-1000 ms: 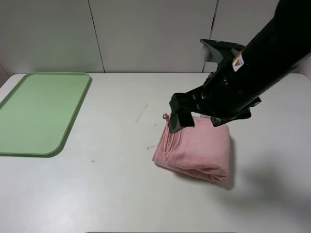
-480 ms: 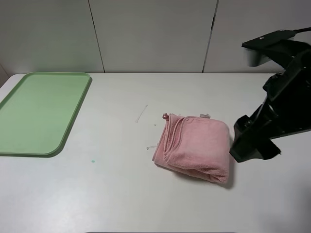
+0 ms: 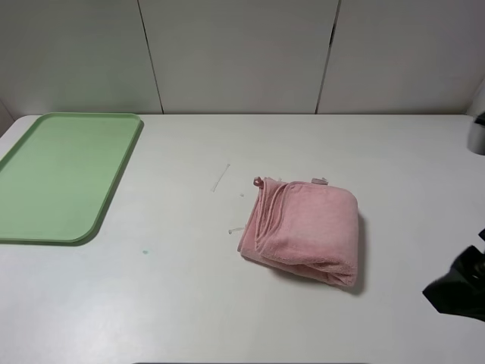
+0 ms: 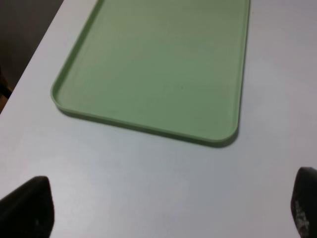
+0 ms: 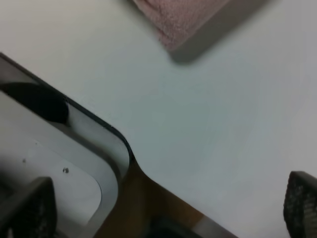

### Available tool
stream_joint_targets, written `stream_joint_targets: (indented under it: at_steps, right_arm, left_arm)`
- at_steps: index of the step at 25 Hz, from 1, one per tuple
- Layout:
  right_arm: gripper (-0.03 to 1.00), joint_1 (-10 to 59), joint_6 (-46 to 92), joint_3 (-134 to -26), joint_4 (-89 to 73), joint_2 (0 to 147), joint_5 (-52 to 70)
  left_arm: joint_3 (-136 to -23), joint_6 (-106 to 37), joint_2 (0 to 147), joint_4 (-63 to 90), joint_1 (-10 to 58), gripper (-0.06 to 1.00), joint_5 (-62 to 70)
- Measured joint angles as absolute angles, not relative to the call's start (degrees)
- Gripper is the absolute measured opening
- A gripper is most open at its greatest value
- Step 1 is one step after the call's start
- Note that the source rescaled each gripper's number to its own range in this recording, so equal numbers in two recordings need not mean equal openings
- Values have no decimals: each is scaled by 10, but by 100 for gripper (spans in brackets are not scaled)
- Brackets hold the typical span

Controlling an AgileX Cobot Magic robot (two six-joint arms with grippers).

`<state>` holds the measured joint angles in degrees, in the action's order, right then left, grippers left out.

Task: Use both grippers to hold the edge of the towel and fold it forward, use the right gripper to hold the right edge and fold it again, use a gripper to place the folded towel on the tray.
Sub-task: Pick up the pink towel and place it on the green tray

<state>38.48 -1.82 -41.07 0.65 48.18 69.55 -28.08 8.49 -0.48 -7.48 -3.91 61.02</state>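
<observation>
The pink towel lies folded in a thick bundle right of the table's middle, with nothing holding it. One corner of it shows in the right wrist view. The green tray sits empty at the far left and fills the upper middle of the left wrist view. My left gripper is open and empty, above the table just in front of the tray's near edge. My right gripper is open and empty, over the table's front right edge. Only a dark part of that arm shows in the exterior high view.
The white table has a few small specks and a thin thread near its middle. The table's front edge and the metal frame below it show in the right wrist view. A grey panelled wall stands behind.
My right arm has swung from over the towel's back edge, off to the right and down to the table's front right edge. The towel stays folded and has not moved.
</observation>
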Motion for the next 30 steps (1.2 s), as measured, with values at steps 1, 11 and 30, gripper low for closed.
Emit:
stream_joint_targets:
  at_steps: [1,11,30]
  right_arm:
    - [100,385,-18,-404,6,456,696]
    - [100,206,-18,-333,-34,203,680]
    - [100,-8,-19,-282,-44,-3,590]
  left_arm:
    - [-281,85,-5,-75,-39,96,610]
    - [-281,85,-5,-75,-39,96,610]
    - [-281,85,-5,-75,-39,96,610]
